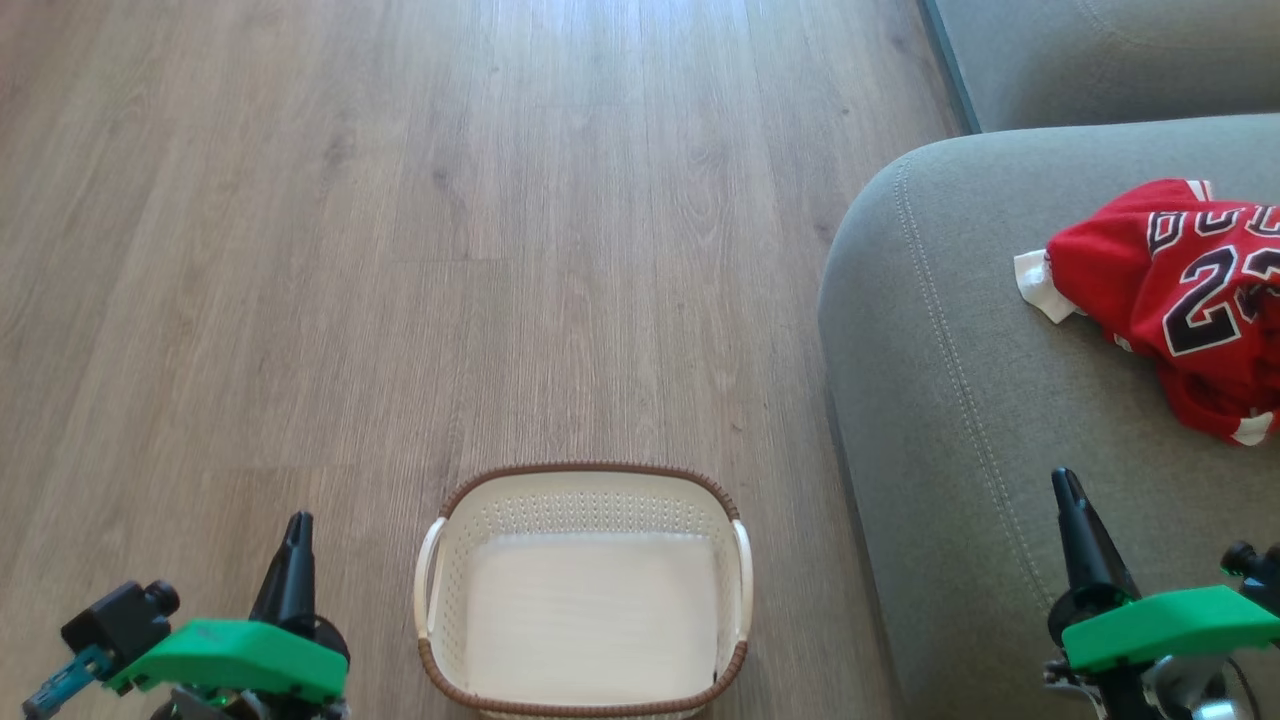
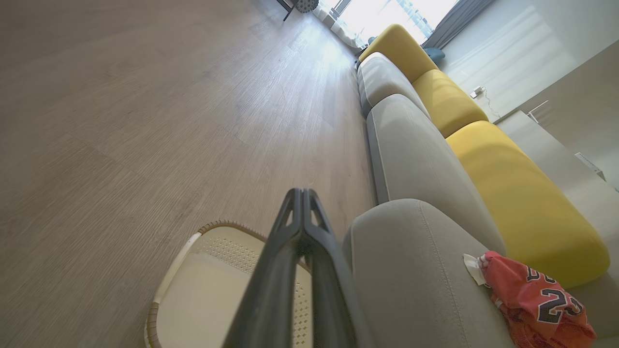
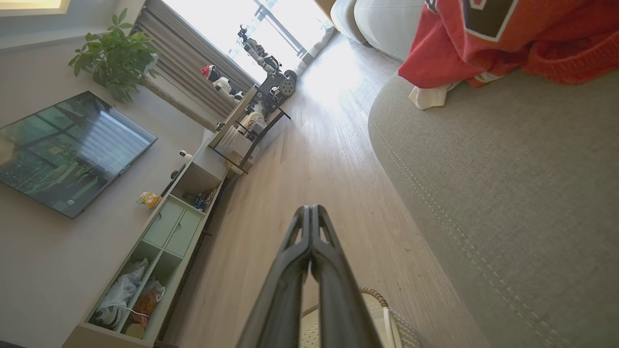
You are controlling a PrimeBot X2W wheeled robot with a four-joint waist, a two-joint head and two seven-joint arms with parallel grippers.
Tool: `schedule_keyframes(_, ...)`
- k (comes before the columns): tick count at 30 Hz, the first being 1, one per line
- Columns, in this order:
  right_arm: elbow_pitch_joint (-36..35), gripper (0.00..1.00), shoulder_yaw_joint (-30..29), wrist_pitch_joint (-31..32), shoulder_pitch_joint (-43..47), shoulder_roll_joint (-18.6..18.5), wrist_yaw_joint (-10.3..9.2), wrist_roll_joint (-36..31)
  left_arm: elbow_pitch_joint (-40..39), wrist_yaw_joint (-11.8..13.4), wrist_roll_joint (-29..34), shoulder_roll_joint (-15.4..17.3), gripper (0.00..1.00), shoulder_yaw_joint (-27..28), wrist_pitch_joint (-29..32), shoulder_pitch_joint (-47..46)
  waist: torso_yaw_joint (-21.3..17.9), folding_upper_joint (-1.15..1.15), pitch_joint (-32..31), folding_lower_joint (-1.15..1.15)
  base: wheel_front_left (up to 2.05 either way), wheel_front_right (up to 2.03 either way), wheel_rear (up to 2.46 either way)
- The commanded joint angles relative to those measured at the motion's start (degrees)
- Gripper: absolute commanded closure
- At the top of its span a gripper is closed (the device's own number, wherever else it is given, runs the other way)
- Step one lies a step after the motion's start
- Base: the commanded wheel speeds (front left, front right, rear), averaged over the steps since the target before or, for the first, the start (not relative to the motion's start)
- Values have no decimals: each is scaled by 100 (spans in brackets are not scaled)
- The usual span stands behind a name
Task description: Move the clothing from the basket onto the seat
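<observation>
Head view: a small rounded cream plastic basket (image 1: 590,610) with perforated walls and a brown woven rim sits on the pale wood-plank floor (image 1: 400,250) at bottom centre, its inner bottom in plain sight. Just to its right stands a large grey-green fabric sofa cushion (image 1: 960,400) with a double stitched seam. A crumpled red basketball jersey (image 1: 1180,290) with black, white-edged numbering lies on top of it, well apart from the basket, with white fabric poking out at its left. The left gripper (image 1: 297,525) hovers over the floor at lower left, its two dark fingers pressed together on nothing. The right gripper (image 1: 1066,485) hovers above the cushion's near part, likewise pressed together and holding nothing.

Left wrist view: the closed fingers cross the basket's far rim. The jersey rests on the sofa cushion at lower right, before yellow back cushions (image 2: 512,193).

Right wrist view: the closed fingers point along the floor. The jersey lies on the cushion at upper right. A wall television (image 3: 72,150), a leafy plant (image 3: 113,58) and a low pale cabinet (image 3: 164,251) line the left
</observation>
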Motion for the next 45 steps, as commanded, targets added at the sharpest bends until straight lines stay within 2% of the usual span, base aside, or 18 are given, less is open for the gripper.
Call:
schedule_keyframes(1,-144,100,-27,55,-341,0,21,178,-152,-63,-175,7,100,221,29,-350,-2,0,1,0,0,0,0)
schedule_keyframes(45,262,100,-350,686,-789,295,37,2342,105,-506,-2537,-414,100,942,737,-721,-55,0,32,0,0,0,0)
